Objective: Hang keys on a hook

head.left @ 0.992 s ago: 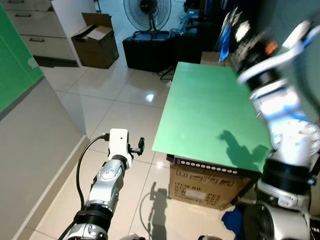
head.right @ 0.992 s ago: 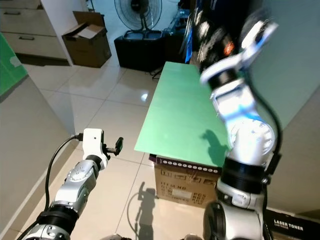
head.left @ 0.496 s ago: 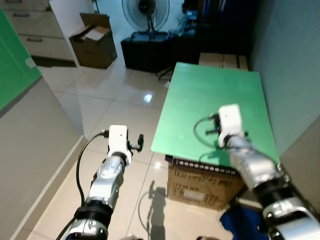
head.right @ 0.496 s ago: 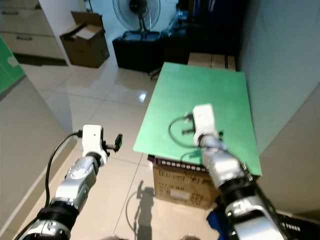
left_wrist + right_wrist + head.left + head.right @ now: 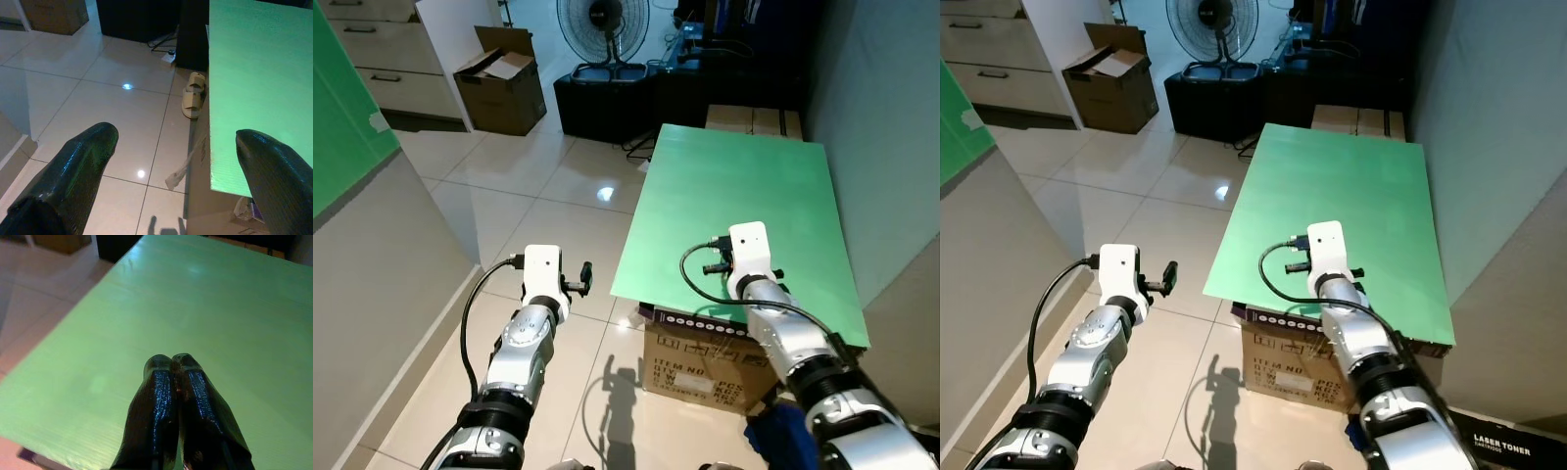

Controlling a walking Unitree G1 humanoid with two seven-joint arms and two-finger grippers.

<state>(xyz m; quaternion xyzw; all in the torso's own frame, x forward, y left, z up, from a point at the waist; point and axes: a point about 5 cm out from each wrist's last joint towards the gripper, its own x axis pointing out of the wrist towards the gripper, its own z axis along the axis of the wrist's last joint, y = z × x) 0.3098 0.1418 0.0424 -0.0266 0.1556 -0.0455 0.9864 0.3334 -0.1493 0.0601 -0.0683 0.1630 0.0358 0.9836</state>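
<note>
Right end effector [image 5: 172,363] hovers pinched together, empty, above the green counter [image 5: 744,186]; left end effector [image 5: 171,156] spread wide; look around for keys first

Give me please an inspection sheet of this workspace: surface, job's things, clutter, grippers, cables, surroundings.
Surface: green board lying flat on a cardboard box, bare.
Job's things: nothing seen.
Clutter: pair of slippers on the floor beside the board; blue cloth by the box.
Grippers: left gripper open, over the tiled floor; right gripper shut, empty, over the board.
Cables: black cable looped at the left wrist, another at the right wrist.
Surroundings: standing fan, open carton, drawers.
</note>
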